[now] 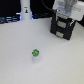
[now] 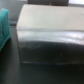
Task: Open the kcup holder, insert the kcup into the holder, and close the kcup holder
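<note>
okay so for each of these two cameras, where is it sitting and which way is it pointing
Exterior view: off the arm, raised, angled down over the white table; shows the kcup, the kcup holder and the white arm with its gripper at the holder.
Wrist view: on the wrist, close on the holder's top and front; no fingers visible.
Shared: the kcup holder.

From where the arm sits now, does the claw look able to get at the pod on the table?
Probably yes, though not at once. The pod stands alone on open table with nothing around it, but the claw hangs over the black box, well away from it.
</note>
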Tool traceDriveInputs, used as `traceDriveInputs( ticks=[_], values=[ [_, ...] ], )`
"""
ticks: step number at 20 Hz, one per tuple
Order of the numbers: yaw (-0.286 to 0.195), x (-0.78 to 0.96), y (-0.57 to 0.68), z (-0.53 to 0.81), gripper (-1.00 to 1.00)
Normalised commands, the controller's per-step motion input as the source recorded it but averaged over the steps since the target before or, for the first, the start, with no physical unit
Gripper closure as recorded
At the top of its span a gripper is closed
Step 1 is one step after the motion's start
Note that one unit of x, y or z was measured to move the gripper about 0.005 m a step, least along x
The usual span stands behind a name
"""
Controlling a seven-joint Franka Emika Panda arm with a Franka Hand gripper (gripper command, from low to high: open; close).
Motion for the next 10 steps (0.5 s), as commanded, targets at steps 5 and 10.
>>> traceDriveInputs(
  ticks=[5,10],
  values=[
    [-0.008,0.03,-0.01,0.00,1.00],
    [-0.049,0.50,-0.10,0.15,1.00]
  ],
)
